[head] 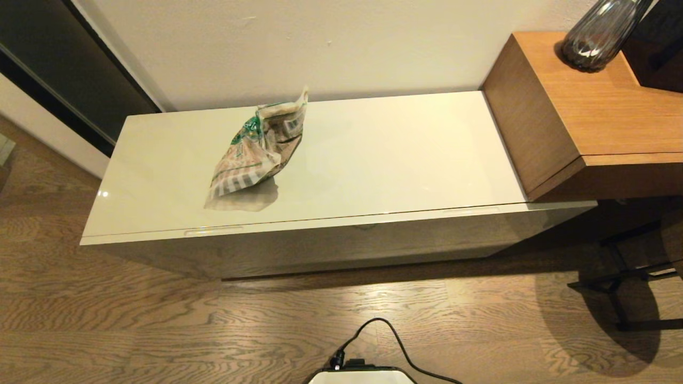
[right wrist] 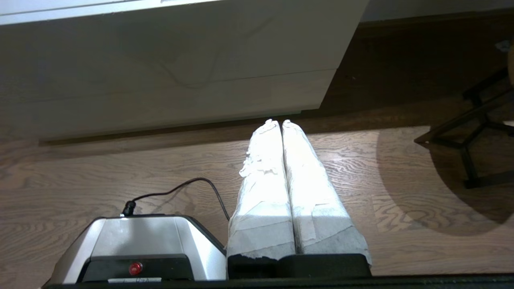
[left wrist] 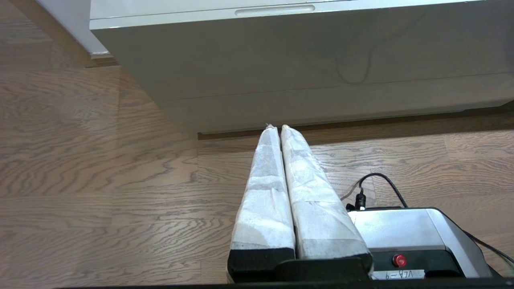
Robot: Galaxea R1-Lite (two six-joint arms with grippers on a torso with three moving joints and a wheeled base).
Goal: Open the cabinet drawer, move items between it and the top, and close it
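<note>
The crinkly bag lies on the left part of the top, above the closed cabinet drawer, and the wooden desk stands at the right.

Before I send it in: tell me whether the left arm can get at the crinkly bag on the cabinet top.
Probably yes. The crinkly bag lies alone on the top's left half with nothing over it. The left gripper hangs low before the cabinet, shut and holding nothing.

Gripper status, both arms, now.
Left gripper: shut, holding nothing, low in front of the cabinet.
Right gripper: shut, holding nothing, also low by the cabinet front.
</note>
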